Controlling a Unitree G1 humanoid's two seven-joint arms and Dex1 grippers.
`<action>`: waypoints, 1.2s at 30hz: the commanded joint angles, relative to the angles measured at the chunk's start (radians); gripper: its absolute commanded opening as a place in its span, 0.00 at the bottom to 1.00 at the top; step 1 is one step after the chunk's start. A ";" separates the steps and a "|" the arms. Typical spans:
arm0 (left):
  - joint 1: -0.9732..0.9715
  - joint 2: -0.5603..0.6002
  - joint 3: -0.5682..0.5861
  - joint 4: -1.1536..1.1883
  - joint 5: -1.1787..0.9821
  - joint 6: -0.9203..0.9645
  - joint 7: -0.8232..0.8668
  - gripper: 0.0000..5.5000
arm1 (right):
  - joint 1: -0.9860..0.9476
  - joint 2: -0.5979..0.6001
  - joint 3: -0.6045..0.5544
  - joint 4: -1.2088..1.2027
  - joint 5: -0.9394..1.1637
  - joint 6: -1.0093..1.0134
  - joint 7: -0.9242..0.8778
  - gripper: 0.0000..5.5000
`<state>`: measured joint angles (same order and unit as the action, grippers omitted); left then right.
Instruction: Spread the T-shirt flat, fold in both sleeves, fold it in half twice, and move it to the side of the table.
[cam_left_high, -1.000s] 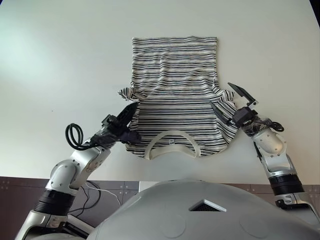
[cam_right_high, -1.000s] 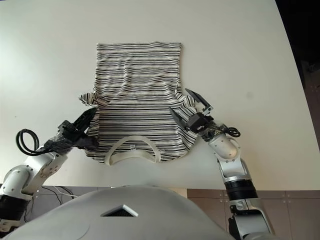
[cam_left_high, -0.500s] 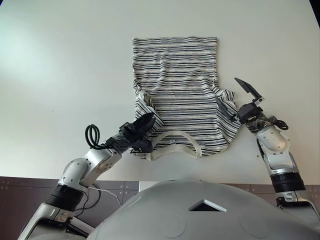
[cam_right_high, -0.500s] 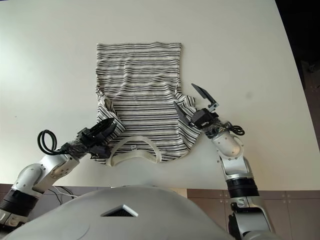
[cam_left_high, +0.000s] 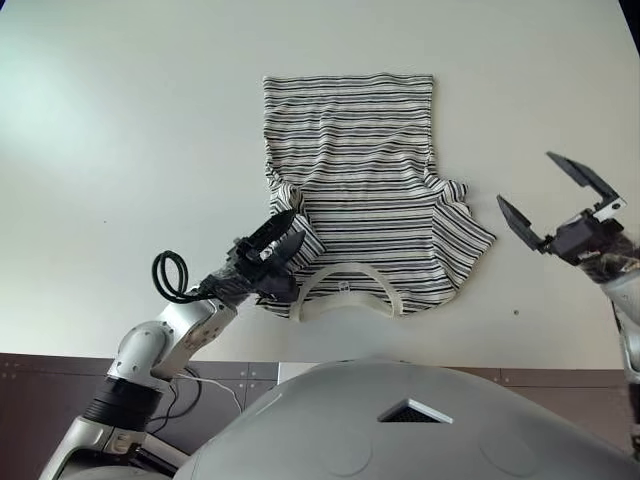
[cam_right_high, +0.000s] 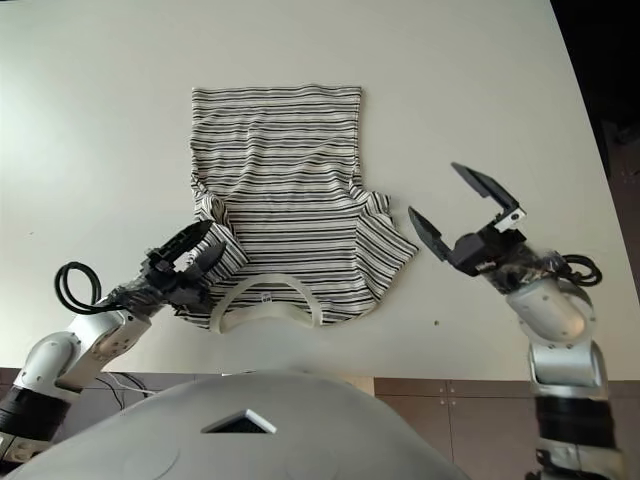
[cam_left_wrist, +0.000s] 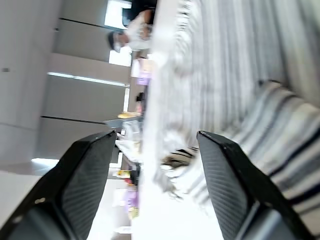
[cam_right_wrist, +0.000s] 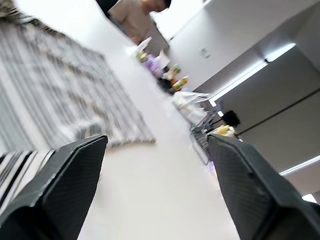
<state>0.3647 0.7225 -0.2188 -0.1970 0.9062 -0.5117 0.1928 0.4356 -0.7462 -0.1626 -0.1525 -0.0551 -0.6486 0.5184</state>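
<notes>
Two grippers show their fingers spread wide. We see the left gripper (cam_left_high: 283, 235) over the folded-in left sleeve of the black-and-white striped fabric T-shirt (cam_left_high: 350, 170), which lies mid-table. The right gripper (cam_left_high: 523, 178) hovers above the white table (cam_left_high: 120, 120), apart from the outspread right sleeve.

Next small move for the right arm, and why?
Probably bring the right tool across to the right sleeve and close on its edge. That sleeve lies spread out from the T-shirt, unfolded, while the left sleeve is already turned in by the open left tool. The right tool is open, apart from the cloth.
</notes>
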 joint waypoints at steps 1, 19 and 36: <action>0.015 -0.001 0.052 -0.039 -0.051 -0.016 0.007 0.54 | 0.106 -0.061 -0.034 -0.032 -0.020 -0.022 0.062 0.67; 0.084 -0.007 0.127 -0.017 -0.159 -0.012 -0.135 0.85 | 0.076 -0.090 0.044 0.074 -0.296 -0.036 0.002 0.67; 0.063 -0.174 0.207 -0.099 -0.315 -0.017 -0.103 0.86 | -0.063 -0.101 0.169 0.088 -0.555 0.002 -0.138 0.67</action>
<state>0.4341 0.5554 -0.0241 -0.2860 0.6025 -0.5275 0.1031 0.3538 -0.8295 -0.0031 -0.0393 -0.5926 -0.6545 0.3653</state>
